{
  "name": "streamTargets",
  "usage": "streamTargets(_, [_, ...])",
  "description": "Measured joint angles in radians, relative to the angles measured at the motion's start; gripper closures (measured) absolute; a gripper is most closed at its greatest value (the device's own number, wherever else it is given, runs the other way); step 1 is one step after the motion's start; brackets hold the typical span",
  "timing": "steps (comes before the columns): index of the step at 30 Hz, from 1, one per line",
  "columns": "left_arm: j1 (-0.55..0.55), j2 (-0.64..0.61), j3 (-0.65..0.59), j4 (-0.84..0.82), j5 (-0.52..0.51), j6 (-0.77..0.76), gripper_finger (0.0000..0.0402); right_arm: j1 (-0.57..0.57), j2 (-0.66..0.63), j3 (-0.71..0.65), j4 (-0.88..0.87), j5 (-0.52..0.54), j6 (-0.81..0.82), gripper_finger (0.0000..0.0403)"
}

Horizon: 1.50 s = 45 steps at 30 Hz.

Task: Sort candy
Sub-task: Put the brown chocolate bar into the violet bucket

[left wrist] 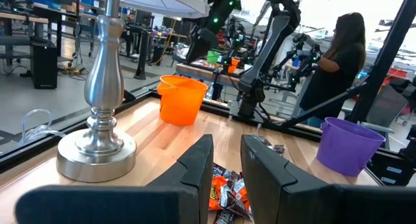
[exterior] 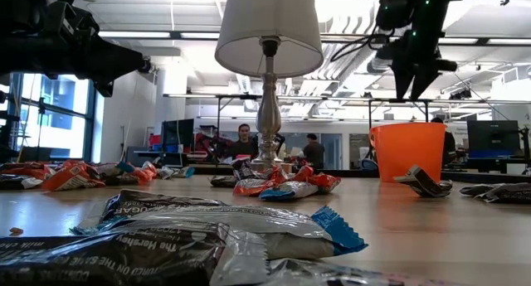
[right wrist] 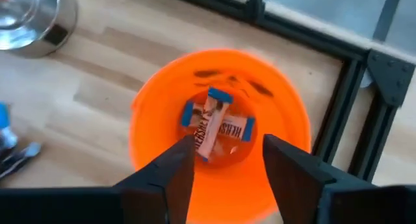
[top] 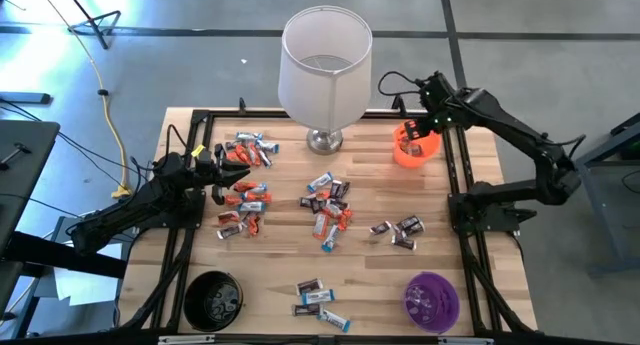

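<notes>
Candy bars in small shiny wrappers [top: 327, 210] lie scattered across the wooden tabletop [top: 480, 285]; two blue-ended bars sit inside the orange plastic bowl [right wrist: 149, 126] at far right. Right gripper [right wrist: 227, 152] hangs above it, fingers released; descending could tip the bowl. Left gripper [left wrist: 224, 169] hovers over the left pile, fingers narrowly parted, grasping nothing visible.

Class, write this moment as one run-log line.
right gripper: open above small orange bowl | wrapped candy bars: inside bowl | left gripper: over left candy pile

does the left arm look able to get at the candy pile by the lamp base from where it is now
Probably yes: the left end effector hangs right beside the scattered orange-red wrapped candy bars on the wooden table, nothing between them. The silver lamp base stands farther off.
</notes>
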Motion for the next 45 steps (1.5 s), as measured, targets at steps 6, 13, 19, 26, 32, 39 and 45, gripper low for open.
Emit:
streamTargets(6, [0.000,0.000,0.000,0.000,0.000,0.000,0.0337,0.082,-0.001,0.008,-0.225,-0.157,0.124,0.0220])
streamTargets(13, [0.000,0.000,0.000,0.000,0.000,0.000,0.0337,0.410,-0.001,-0.159,-0.260,-0.161,0.324,0.0220])
streamTargets(19, [0.000,0.000,0.000,0.000,0.000,0.000,0.0337,0.652,0.000,-0.294,-0.116,-0.183,0.445,0.0220])
streamTargets(26, [0.000,0.000,0.000,0.000,0.000,0.000,0.0337,0.815,0.000,-0.383,0.092,-0.213,0.531,0.0220])
streamTargets(32, [0.000,0.000,0.000,0.000,0.000,0.000,0.0337,0.879,0.002,-0.438,0.172,-0.217,0.609,0.0220])
streamTargets(39, [0.000,0.000,0.000,0.000,0.000,0.000,0.0337,0.913,0.040,-0.450,0.204,-0.219,0.514,0.0220])
streamTargets(45, [0.000,0.000,0.000,0.000,0.000,0.000,0.0337,0.918,0.120,-0.448,0.231,-0.226,0.264,0.0220])
